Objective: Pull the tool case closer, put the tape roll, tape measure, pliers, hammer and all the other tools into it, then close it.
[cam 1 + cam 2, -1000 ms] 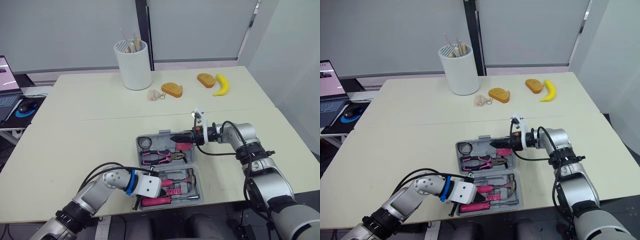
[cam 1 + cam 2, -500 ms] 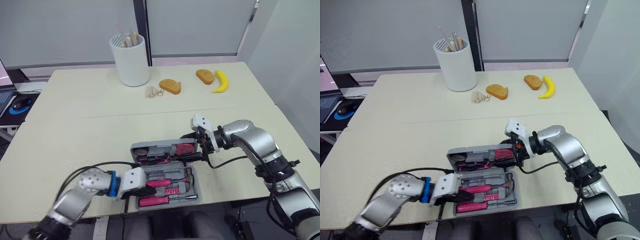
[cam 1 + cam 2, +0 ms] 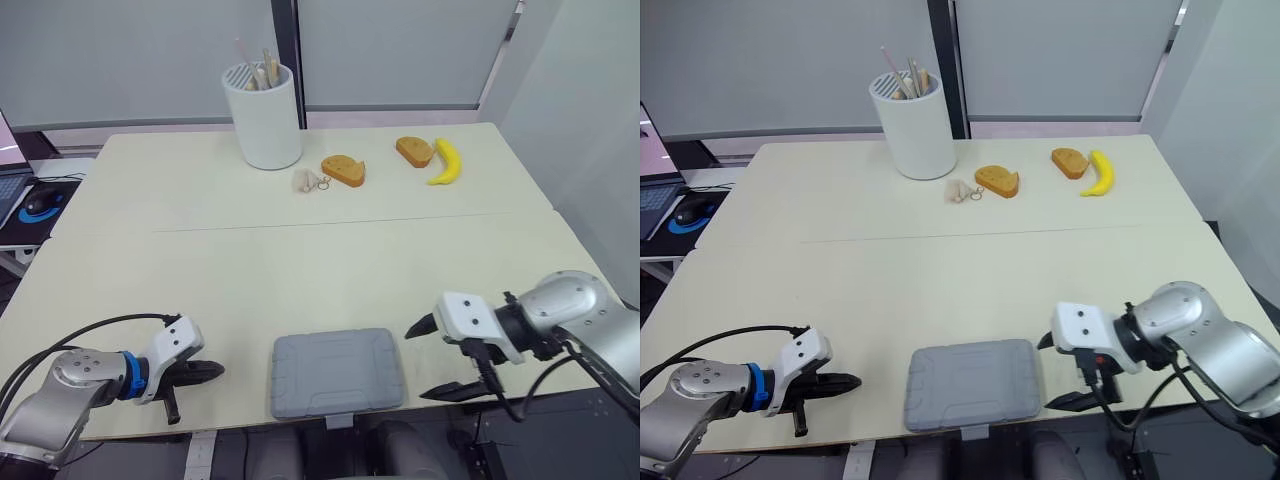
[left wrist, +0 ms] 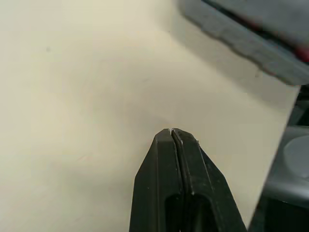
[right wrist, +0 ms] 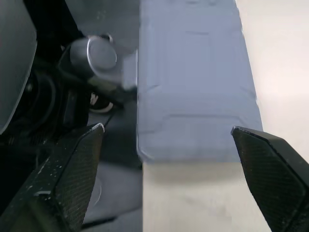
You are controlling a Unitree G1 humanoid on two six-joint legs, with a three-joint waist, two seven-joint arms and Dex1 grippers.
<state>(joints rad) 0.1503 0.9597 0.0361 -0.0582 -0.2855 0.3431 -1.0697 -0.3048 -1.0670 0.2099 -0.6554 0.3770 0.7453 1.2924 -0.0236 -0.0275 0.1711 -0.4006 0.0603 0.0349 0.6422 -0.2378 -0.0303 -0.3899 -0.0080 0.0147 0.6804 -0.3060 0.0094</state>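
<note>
Tool case (image 3: 338,372): lid down, flat at near edge of table (image 3: 300,260), between the grippers.
Left gripper (image 3: 208,372): fingers pressed together, empty, clear of case.
Right gripper (image 3: 420,362): fingers spread wide, empty, just beside case.

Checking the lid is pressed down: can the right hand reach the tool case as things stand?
Probably yes. The right hand, open, sits just beside the closed tool case at the near edge of the table, with nothing between them.
</note>
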